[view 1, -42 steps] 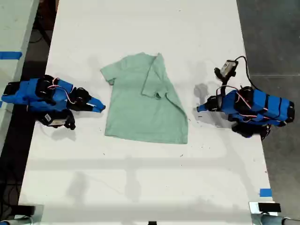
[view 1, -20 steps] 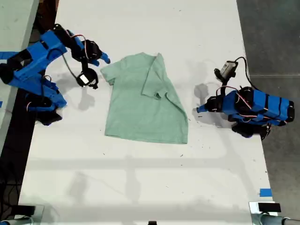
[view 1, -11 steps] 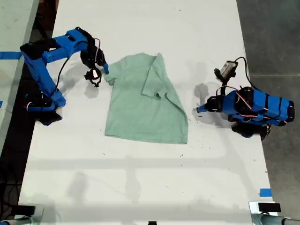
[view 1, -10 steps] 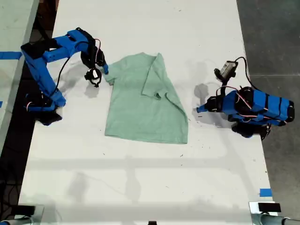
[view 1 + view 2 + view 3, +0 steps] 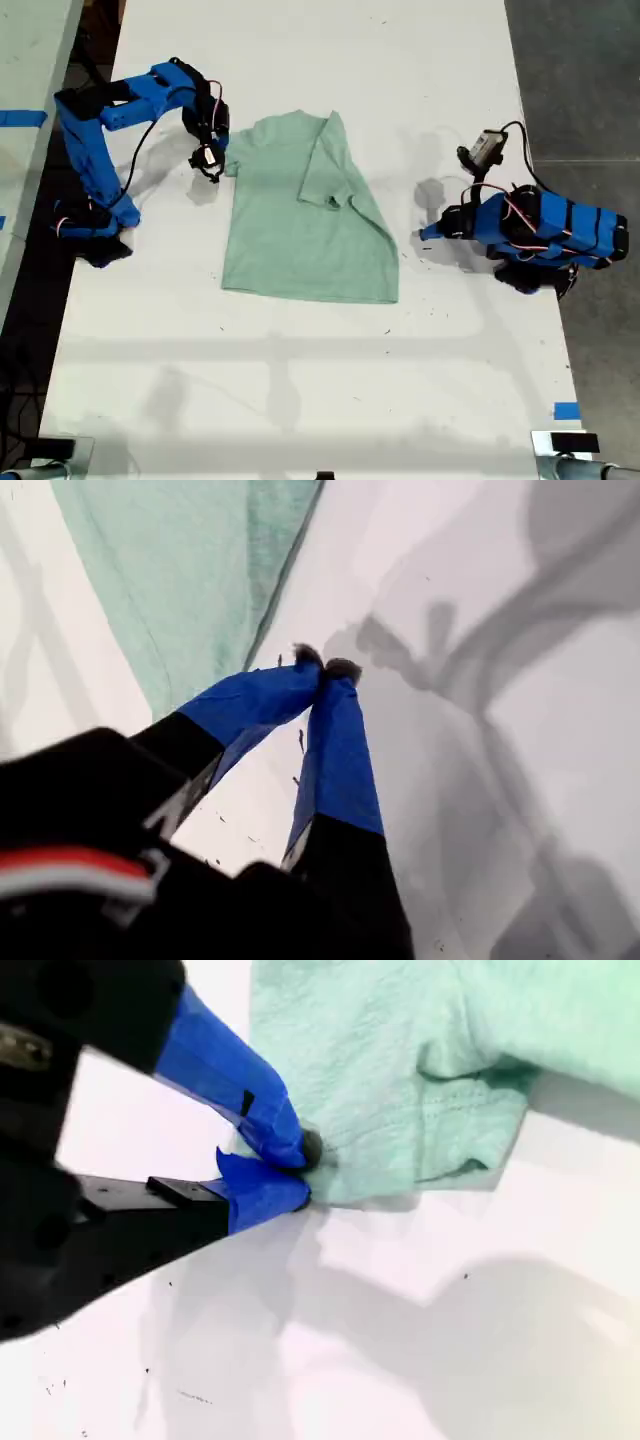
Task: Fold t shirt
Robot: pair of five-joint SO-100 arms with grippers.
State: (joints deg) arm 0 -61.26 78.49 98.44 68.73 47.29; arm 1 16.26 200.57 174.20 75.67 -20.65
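Note:
The pale mint-green t shirt (image 5: 300, 230) lies flat on the white table, with the sleeve side nearer the exterior view's right folded over its body. My second gripper (image 5: 218, 150) reaches down from the arm at the exterior view's left. In the second wrist view this second gripper (image 5: 300, 1175) is shut on the hem of the t shirt's (image 5: 400, 1040) other sleeve. My first gripper (image 5: 425, 232) rests low at the exterior view's right, pointing at the shirt. In the first wrist view my first gripper (image 5: 325, 665) is shut on nothing, just off the t shirt's (image 5: 190, 570) edge.
A small camera module with a black cable (image 5: 487, 146) sits on the table behind my first arm. Blue tape (image 5: 566, 410) marks the table near the exterior view's lower right. Dark floor borders the table (image 5: 300, 400) on both sides.
My second arm rose from its rest pose, swung over to the sleeve and closed on its hem; the shirt shifted slightly. My first arm has not moved.

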